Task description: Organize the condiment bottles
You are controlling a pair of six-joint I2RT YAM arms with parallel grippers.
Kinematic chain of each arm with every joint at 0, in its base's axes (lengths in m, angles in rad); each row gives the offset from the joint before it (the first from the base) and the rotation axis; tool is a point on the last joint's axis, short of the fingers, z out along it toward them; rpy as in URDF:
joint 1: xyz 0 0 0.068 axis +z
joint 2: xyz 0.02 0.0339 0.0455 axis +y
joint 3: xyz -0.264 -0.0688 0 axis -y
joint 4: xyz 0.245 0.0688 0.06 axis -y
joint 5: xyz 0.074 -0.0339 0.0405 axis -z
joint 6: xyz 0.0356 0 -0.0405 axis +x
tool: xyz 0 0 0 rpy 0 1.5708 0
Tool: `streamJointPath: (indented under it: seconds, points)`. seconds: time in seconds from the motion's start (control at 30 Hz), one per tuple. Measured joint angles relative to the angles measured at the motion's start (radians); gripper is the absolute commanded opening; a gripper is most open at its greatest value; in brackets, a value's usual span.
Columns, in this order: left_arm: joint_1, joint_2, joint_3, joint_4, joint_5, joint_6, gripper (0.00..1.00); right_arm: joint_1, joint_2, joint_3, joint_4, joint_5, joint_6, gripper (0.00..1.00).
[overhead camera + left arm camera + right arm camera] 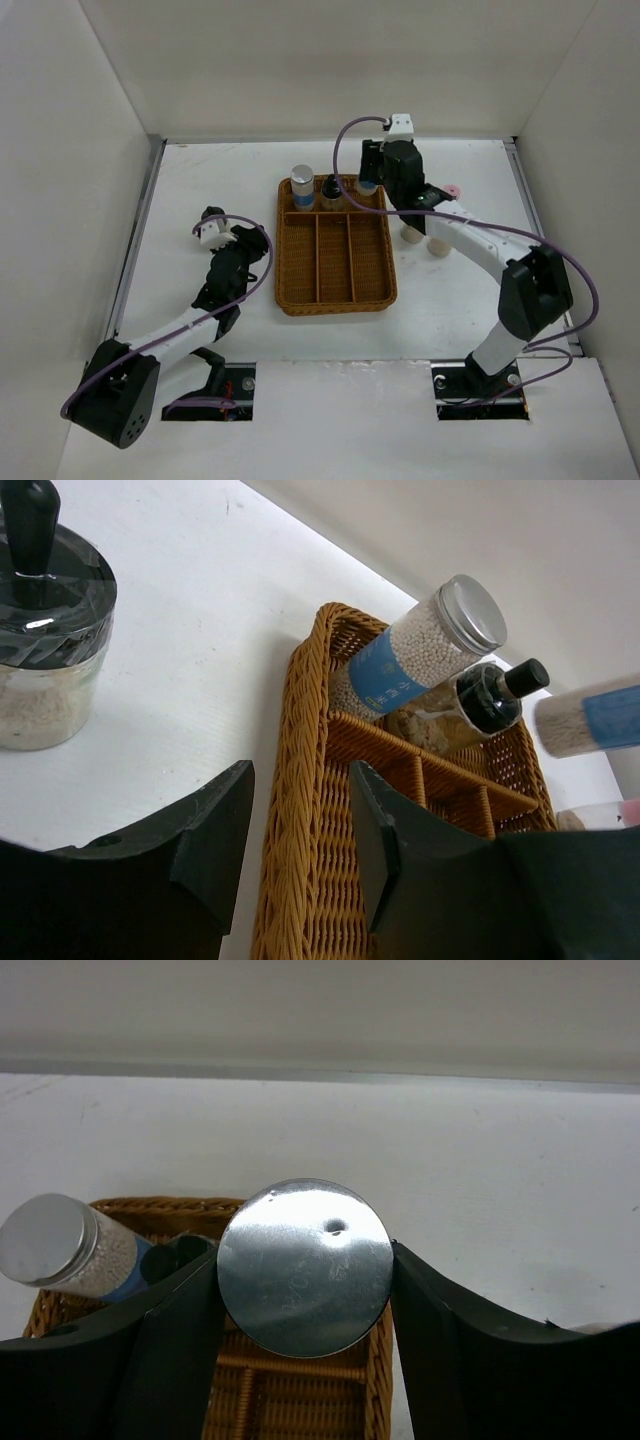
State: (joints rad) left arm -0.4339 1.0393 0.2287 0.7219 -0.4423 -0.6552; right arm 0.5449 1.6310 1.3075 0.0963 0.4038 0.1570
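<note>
The right hand (303, 1278) is closed on a blue bottle with a silver lid (303, 1255), with one finger on each side of it. It holds the bottle upright over the far right corner of the wicker tray (350, 260). These views do not show if the bottle's bottom touches the tray floor. Two more bottles stand in the same far row. Another blue bottle (302, 186) is on the left. A black-topped bottle (329, 190) is in the middle, just beside the held one.

The space there is tight. If the hand goes down a bit off, the bottle could land on the tray's rim or on a wall inside it. Then it could tip over when let go. The fat fingers could also bump the black-topped bottle and knock it down. Letting go too high could make the bottle drop and wobble.

The left hand (300, 850) is partly open and holds nothing. It hangs low beside the tray, near a glass shaker (45, 650) on the bench (200, 630).
</note>
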Motion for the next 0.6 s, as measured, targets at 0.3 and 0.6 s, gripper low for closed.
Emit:
streamJointPath:
  seconds: [0.3, 0.6]
  points:
    - [0.008, -0.011, 0.0, -0.003, 0.0, -0.001, 0.41, 0.003, 0.175, 0.019, 0.002, -0.025, 0.0, 0.51]
    - [0.009, -0.012, 0.0, -0.007, 0.002, -0.003, 0.41, 0.003, 0.221, 0.018, 0.055, -0.032, 0.007, 0.7]
